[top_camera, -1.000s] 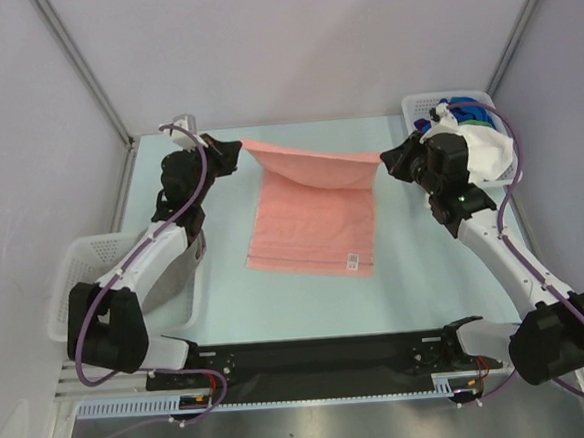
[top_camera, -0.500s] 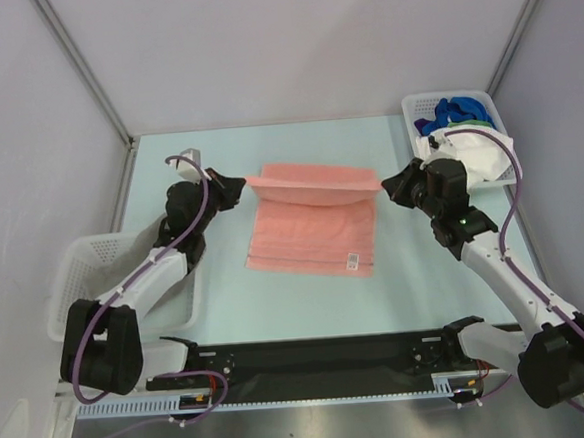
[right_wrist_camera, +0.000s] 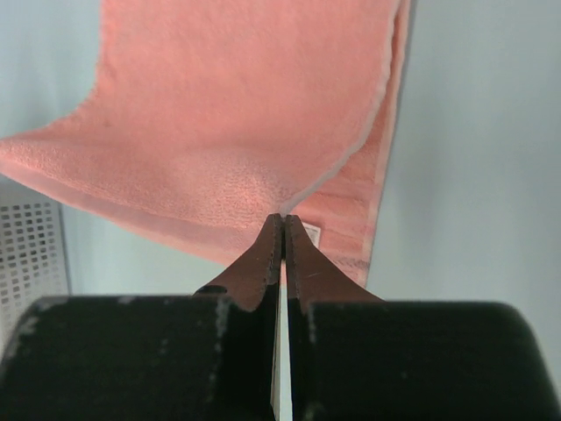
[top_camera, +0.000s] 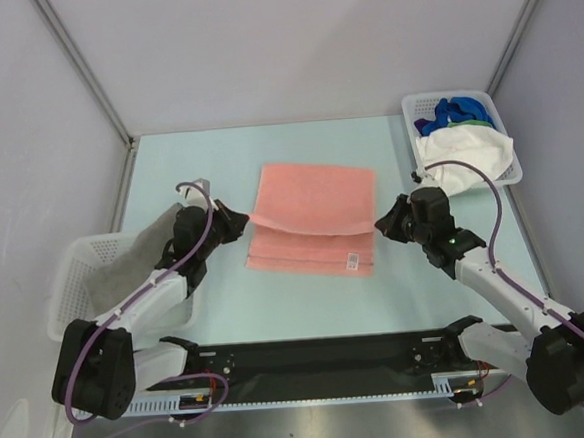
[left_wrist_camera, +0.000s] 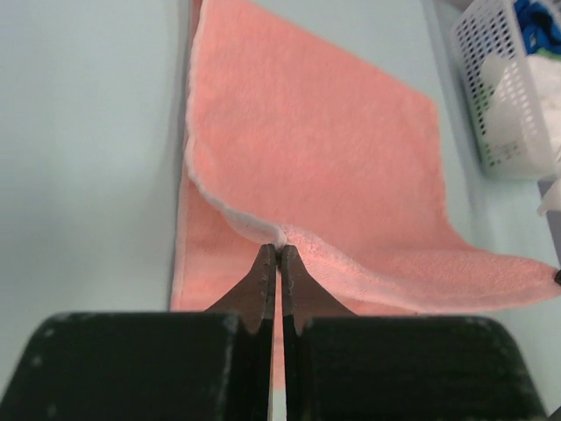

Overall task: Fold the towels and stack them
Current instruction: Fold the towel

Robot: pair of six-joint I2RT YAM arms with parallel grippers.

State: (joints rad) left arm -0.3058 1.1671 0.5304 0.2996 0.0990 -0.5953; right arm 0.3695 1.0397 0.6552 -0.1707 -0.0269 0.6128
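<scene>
My left gripper (left_wrist_camera: 278, 250) is clamped on one corner of the salmon pink towel (top_camera: 311, 203), and my right gripper (right_wrist_camera: 282, 219) pinches the other corner of the same edge. That way the upper half travels level over the half lying mid-table (top_camera: 208, 165). I judge this to be the fold-over step. A small tag (top_camera: 354, 261) sits at the near right corner, its print too small to read.
</scene>
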